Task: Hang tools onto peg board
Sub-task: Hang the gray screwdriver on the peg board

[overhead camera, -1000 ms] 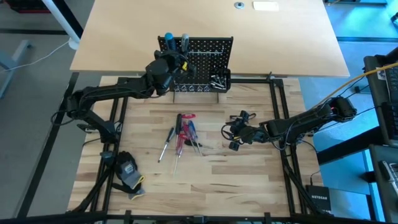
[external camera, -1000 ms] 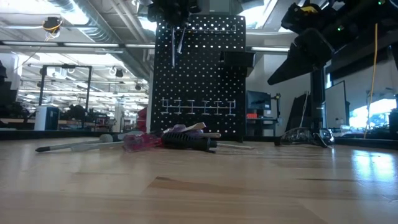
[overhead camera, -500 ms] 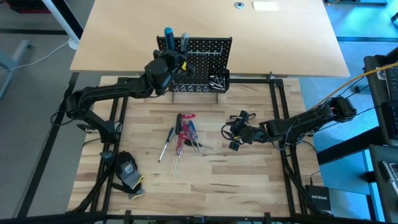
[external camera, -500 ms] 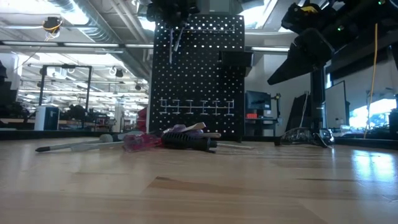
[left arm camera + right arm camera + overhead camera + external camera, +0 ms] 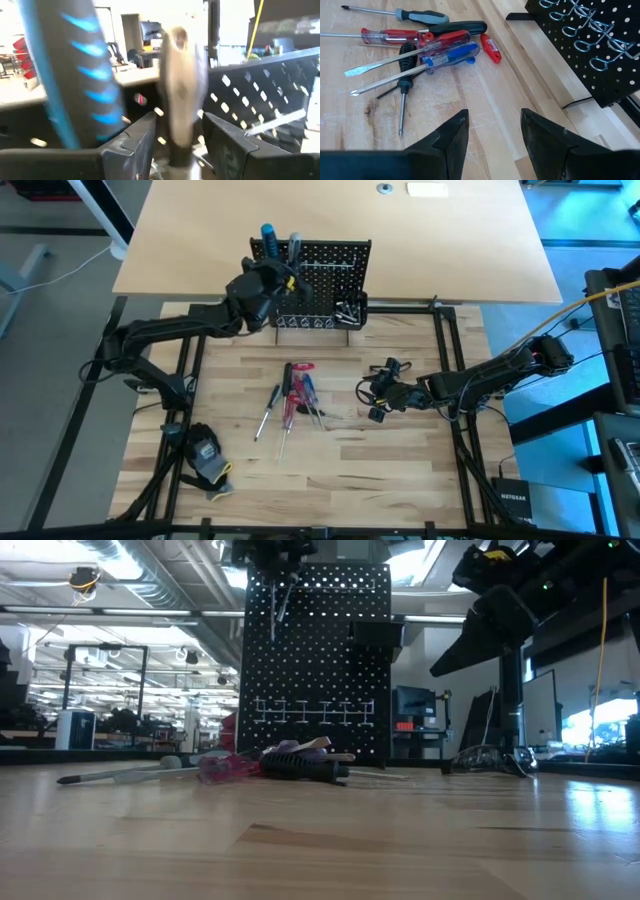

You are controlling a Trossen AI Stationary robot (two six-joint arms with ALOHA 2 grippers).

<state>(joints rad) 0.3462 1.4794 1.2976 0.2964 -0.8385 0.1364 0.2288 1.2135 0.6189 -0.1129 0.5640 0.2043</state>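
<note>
The black peg board stands upright at the table's far edge; it also shows in the low view. A blue-handled screwdriver and a grey-handled screwdriver stick up at its top left corner. My left gripper is at that corner, part open around the grey-handled screwdriver, with the blue handle beside it. Several loose screwdrivers lie flat mid-table. My right gripper is open and empty to their right. My left gripper has the grey-handled screwdriver's handle between its two fingers, low on the handle. The fingers come level from the table's near-left side and lie across the upright handle. The thin shaft hangs slightly tilted in front of the board's top.
A small black bin with silver bits hangs on the board's right, above a row of wire hooks. A black-and-yellow glove lies at the near left. A large tan tabletop lies behind the board.
My left gripper has gone slightly toward the table's left and far edge. The peg board has shifted a little leftward with it. The screwdriver's shaft, upright a second ago, now hangs tilted.
</note>
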